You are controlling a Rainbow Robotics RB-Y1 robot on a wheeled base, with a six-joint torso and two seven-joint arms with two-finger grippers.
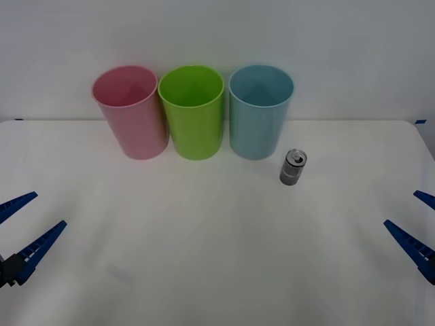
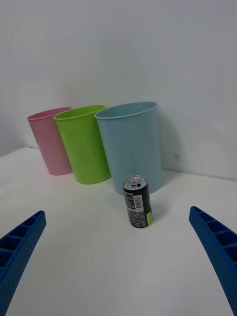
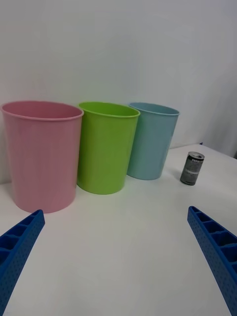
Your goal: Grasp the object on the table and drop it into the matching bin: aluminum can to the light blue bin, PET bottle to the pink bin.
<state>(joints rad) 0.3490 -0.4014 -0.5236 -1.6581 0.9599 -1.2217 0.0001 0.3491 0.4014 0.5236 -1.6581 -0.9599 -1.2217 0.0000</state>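
One object: small silver-grey aluminium drink can [image 1: 293,167] with pull-tab top; stands upright on the wide white tabletop [image 1: 217,258]; long axis vertical; sits just in front of, and slightly to the right of, the light blue bin's base; they do not touch
Matching bin: tall light blue plastic cup-shaped bin [image 1: 259,112], rightmost of three in a row at the back of the table; open mouth up
Other bins: lime green plastic bin [image 1: 193,112] in the middle; pink plastic bin [image 1: 131,112] on the left; neither concerns a can
Right gripper: blue ribbed two-finger gripper [image 1: 423,225] at the right edge of the table; fingers spread wide, holding nothing; the can lies ahead and inward, well apart, centred between the fingers in its wrist view
Left gripper: blue ribbed two-finger gripper [image 1: 20,227] at the left edge; fingers likewise spread, empty; can lies far across the table, beyond all three bins
Judgement: right arm is the nearer; a forward, inward reach with fingers straddling the upright body seems called for
Risk: the can stands close to the blue bin; a finger may strike the bin wall or tip the can
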